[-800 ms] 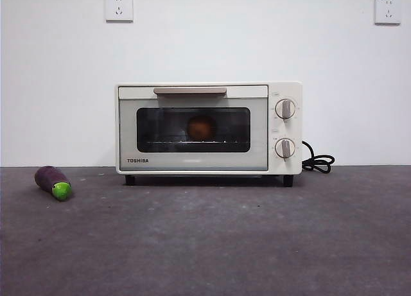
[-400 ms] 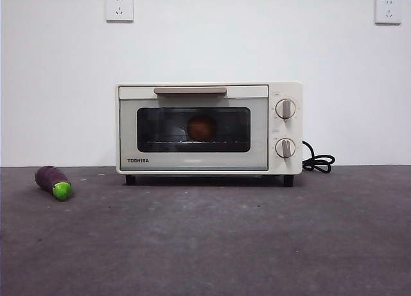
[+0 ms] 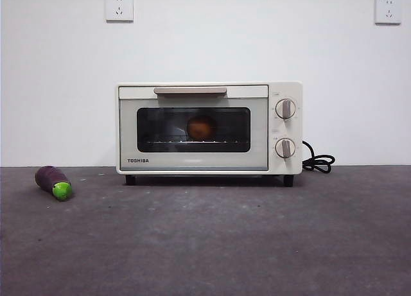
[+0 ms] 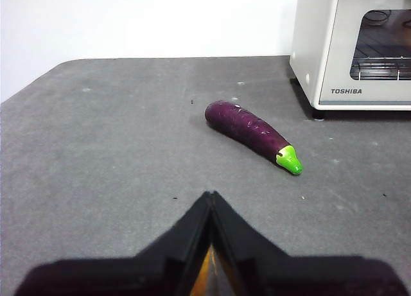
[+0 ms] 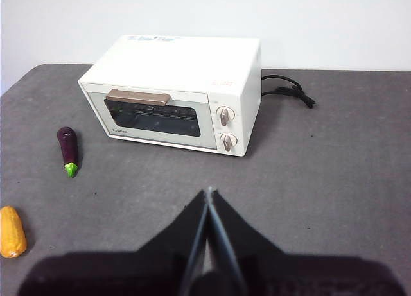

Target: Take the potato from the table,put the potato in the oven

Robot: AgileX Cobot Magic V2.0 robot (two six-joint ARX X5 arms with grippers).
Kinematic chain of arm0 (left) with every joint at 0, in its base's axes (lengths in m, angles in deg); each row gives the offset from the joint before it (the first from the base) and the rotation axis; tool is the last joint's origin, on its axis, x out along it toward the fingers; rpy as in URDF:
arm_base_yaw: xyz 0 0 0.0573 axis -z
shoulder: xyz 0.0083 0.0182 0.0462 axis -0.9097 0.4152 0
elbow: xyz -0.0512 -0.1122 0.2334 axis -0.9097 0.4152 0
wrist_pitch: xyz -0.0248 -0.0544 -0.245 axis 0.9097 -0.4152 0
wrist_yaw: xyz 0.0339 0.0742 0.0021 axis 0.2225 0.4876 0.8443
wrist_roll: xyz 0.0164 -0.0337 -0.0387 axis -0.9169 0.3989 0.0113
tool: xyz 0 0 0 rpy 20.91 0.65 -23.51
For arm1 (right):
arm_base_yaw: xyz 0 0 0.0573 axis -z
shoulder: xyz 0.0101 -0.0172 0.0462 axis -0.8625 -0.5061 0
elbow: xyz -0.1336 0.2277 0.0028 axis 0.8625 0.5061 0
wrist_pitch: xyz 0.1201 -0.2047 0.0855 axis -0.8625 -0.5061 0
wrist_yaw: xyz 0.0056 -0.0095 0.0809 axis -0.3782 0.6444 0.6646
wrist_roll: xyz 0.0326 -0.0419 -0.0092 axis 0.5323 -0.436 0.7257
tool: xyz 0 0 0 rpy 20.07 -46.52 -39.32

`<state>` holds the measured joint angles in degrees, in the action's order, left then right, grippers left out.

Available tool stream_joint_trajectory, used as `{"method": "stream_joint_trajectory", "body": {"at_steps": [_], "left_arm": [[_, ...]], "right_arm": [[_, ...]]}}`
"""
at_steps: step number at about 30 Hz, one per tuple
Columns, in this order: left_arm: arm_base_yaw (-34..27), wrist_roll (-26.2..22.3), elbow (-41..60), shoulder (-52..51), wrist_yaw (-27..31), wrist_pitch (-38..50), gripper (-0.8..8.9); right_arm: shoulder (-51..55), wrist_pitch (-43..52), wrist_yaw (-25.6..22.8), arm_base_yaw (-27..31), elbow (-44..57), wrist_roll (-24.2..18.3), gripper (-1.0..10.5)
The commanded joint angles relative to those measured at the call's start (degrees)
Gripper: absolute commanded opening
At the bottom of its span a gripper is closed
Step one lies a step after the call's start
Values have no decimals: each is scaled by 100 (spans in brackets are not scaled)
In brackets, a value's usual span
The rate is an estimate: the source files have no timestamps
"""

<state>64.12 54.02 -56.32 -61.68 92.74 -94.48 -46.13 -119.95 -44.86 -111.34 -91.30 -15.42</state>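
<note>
The orange-brown potato (image 3: 201, 127) sits on the rack inside the cream-white Toshiba oven (image 3: 192, 161), seen through the dark glass of its closed door. The oven stands at the back of the dark grey table (image 3: 225, 244). Both arms are pulled back and absent from the front view. My left gripper (image 4: 210, 196) is shut and empty, low over the table short of the eggplant (image 4: 247, 126), with the oven (image 4: 321, 52) beyond. My right gripper (image 5: 209, 192) is shut and empty, held high in front of the oven (image 5: 180, 65). Neither wrist view shows the potato.
A small purple eggplant (image 3: 52, 182) with a green end lies on the table left of the oven. The oven's black cord (image 3: 318, 161) coils at its right rear. A yellow-orange object (image 5: 11, 232) lies near the table's front left. Two wall sockets sit above.
</note>
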Motion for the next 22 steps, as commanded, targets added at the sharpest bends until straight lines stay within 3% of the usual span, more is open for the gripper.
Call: {"method": "stream_joint_trajectory", "body": {"at_steps": [1, 7, 12, 16, 19, 22], "left_arm": [[-17, 66, 57, -9, 13, 31, -4], [-17, 63, 57, -7, 13, 31, -4], [-17, 63, 57, -2, 13, 31, -4], [-17, 63, 57, 22, 15, 31, -4], [-17, 63, 57, 35, 15, 31, -4], [-17, 63, 57, 35, 13, 31, -4]], "right_arm": [[2, -131, 4, -15, 33, -35, 2], [101, -131, -24, 485, 26, -44, 2], [302, -131, -332, 1943, 61, -363, 2], [494, -125, -1095, 2959, 313, -256, 2], [715, 356, -1394, 3416, 817, -70, 2], [1075, 1425, -1027, 3670, 1690, -140, 2]]}}
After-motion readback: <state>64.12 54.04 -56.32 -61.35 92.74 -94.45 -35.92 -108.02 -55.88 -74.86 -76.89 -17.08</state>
